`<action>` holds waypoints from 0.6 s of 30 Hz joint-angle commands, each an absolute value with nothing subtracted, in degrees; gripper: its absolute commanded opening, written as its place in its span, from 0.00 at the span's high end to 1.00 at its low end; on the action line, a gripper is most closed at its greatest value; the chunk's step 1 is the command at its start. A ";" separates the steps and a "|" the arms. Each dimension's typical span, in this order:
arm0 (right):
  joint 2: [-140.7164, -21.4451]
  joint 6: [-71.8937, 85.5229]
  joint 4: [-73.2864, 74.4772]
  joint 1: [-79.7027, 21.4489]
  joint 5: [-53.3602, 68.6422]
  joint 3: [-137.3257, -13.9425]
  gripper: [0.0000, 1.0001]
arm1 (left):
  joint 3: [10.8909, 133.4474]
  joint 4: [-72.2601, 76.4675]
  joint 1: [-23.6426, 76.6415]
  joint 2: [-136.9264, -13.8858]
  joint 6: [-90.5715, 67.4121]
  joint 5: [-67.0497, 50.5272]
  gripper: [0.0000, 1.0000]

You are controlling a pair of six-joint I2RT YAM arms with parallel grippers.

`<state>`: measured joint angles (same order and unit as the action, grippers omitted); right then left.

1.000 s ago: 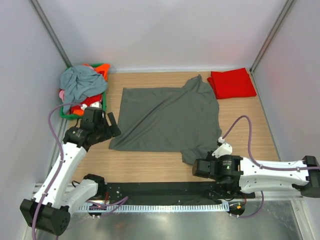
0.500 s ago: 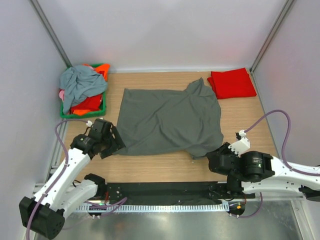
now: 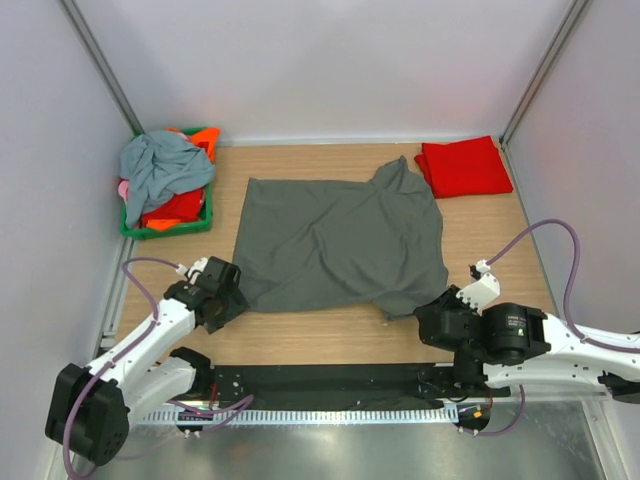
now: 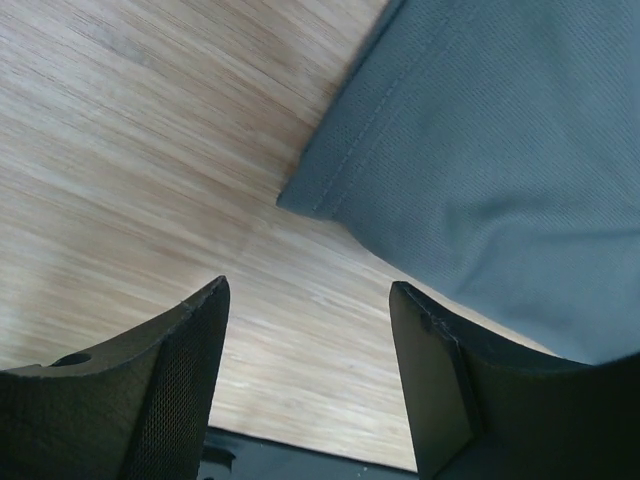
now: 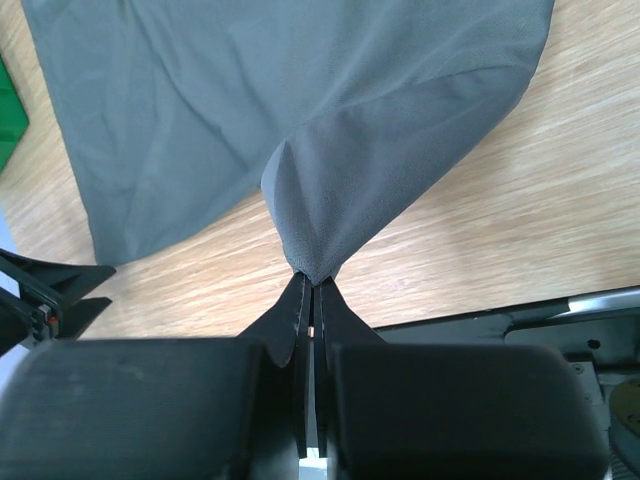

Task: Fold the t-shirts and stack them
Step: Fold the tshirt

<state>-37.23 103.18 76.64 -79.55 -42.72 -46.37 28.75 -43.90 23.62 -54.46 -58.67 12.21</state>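
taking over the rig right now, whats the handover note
Left gripper open, poised at the grey t-shirt's near-left corner, not gripping.
Right gripper shut on its near-right corner.
Grey t-shirt spread unfolded mid-table; red t-shirt folded at the far right; other t-shirts heaped in the green basket, far left.
Done: red folded. To do: fold grey and the rest, stack.

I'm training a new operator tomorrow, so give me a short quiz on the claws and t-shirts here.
1. True or false: the left claw is open, holding nothing.
2. Fill in: the folded red t-shirt lies at the table's far ____ corner.
3. The right claw pinches: A) red t-shirt, B) grey t-shirt, C) nothing.
Key: 1 true; 2 right; 3 B.
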 commanded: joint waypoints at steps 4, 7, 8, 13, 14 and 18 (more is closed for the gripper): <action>-37.44 101.43 84.91 -79.72 -43.95 -45.09 0.99 | 25.84 -34.28 23.82 -52.73 -61.43 18.19 0.36; -37.27 101.08 84.20 -79.72 -43.77 -44.39 0.99 | 25.58 -33.23 23.91 -52.91 -61.52 19.68 0.37; -37.18 100.90 84.20 -79.72 -43.60 -44.12 0.99 | 25.14 -33.05 23.82 -52.91 -61.70 20.12 0.37; -37.00 100.81 84.02 -79.72 -43.59 -44.12 0.99 | 24.00 -32.26 23.82 -52.21 -61.96 22.23 0.37; -37.00 100.72 84.02 -79.72 -43.68 -44.12 0.99 | 23.91 -32.26 23.82 -52.56 -61.96 22.41 0.37; -37.09 100.72 83.85 -79.72 -43.94 -44.03 0.99 | 23.47 -31.29 23.82 -54.93 -62.58 22.24 0.44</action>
